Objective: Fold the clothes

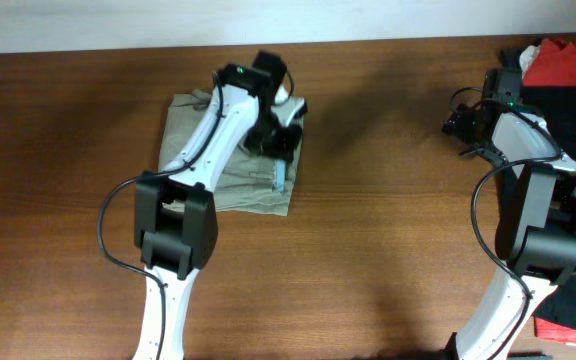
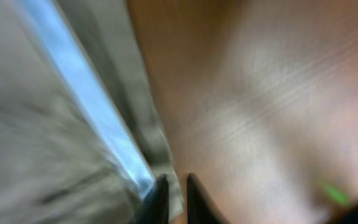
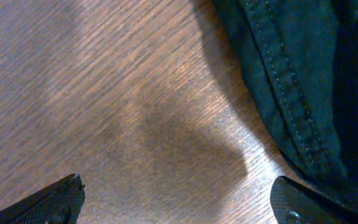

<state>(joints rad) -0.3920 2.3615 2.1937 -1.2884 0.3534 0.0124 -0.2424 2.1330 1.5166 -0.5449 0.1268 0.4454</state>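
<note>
Two robot arms work at a brown wooden tabletop (image 1: 388,230). A pair of khaki-beige cotton trousers (image 1: 233,190) lies in a rough folded rectangle left of centre, toward the far edge. The white-and-black left arm (image 1: 208,140) reaches across the bundle. Its jaws sit at the side of the cloth that faces the right edge, where a strip of pale blue inner lining (image 1: 282,178) peeks out.

The left wrist view is heavily blurred. It shows the left jaws drawn almost together, their dark fingertips (image 2: 161,196) at the hem where lining (image 2: 86,93) meets bare wood. Whether any cloth is pinched between them cannot be told.

The right jaws stand wide apart and empty above bare wood, one black fingertip (image 3: 48,205) at each lower corner of the right wrist view. They hover just beside a dark stitched black garment (image 3: 291,74) heaped along the right edge. A crumpled red cloth (image 1: 563,62) sits at the far right corner.

The fold looks well advanced, with this exposed edge probably the part left to tidy. To do that well, the left jaws should take every layer of the hem at once. They should then carry it low and level toward the left edge, so the lining tucks under and the stack does not drag. The idle right arm could pin the opposite side.

No bin, basket or box is in view.
</note>
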